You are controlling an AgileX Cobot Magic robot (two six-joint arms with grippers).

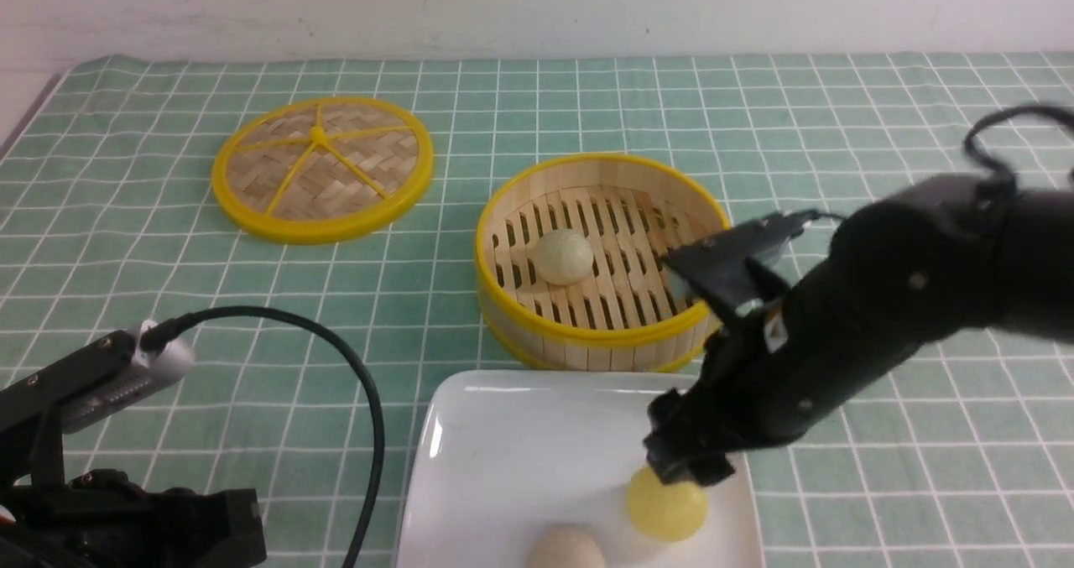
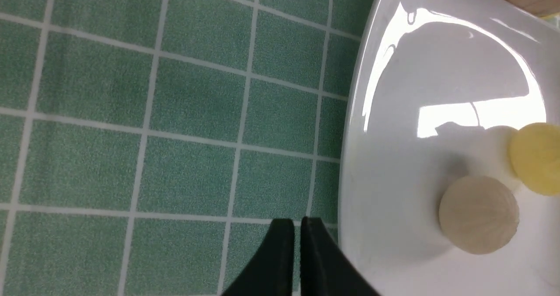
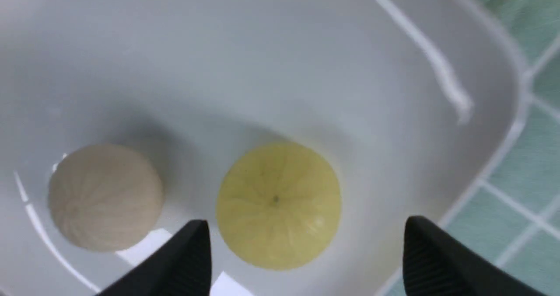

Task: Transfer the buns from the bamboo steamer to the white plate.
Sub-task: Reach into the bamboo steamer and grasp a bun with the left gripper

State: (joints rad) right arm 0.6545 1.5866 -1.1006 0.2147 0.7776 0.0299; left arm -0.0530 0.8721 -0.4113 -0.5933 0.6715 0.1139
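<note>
The right gripper [image 3: 309, 221], spread wide and empty, should gently pinch the steamer [image 1: 600, 335] bun [image 1: 563, 257], likely light and soft, around its middle.

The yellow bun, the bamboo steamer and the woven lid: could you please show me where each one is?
Yellow bun [image 3: 280, 206]: right wrist view, its top.
Bamboo steamer [image 1: 587, 354]: front view, its near outer wall.
Woven lid [image 1: 319, 133]: front view, its centre hub.

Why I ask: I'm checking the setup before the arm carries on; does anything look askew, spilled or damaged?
Nothing stands out. The yellow bun and beige bun sit whole on the plate, the pale bun lies in the upright steamer, and I see no spill.
</note>
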